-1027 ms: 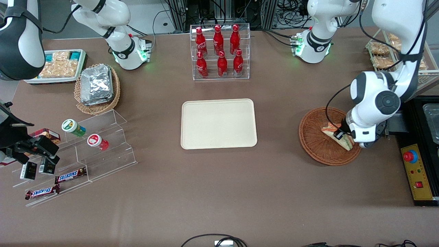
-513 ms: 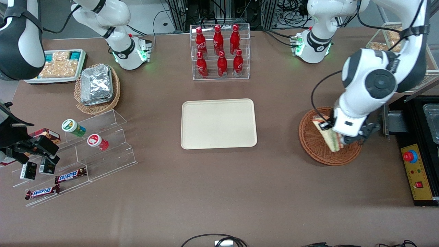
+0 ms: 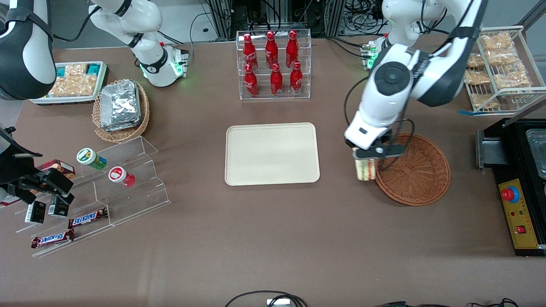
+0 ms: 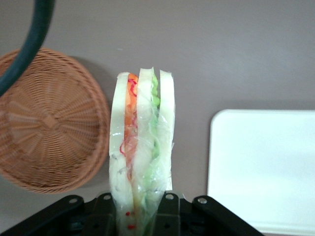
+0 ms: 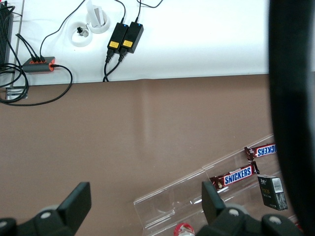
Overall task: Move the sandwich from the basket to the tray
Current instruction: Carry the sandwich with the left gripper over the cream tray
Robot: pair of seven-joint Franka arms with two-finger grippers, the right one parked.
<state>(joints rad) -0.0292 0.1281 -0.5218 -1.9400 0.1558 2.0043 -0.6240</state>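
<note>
Carrying the sandwich [image 3: 365, 169] clamped in our hand [image 3: 370, 154], we've cleared the basket [image 3: 416, 170] and hang above bare tabletop between it and the tray [image 3: 271, 153]; transfer and release still left.

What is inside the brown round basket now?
Nothing shows inside the basket; its woven bottom is bare. Only the rim nearest the tray is covered by the gripper, which holds the sandwich in the air beside it.
</note>
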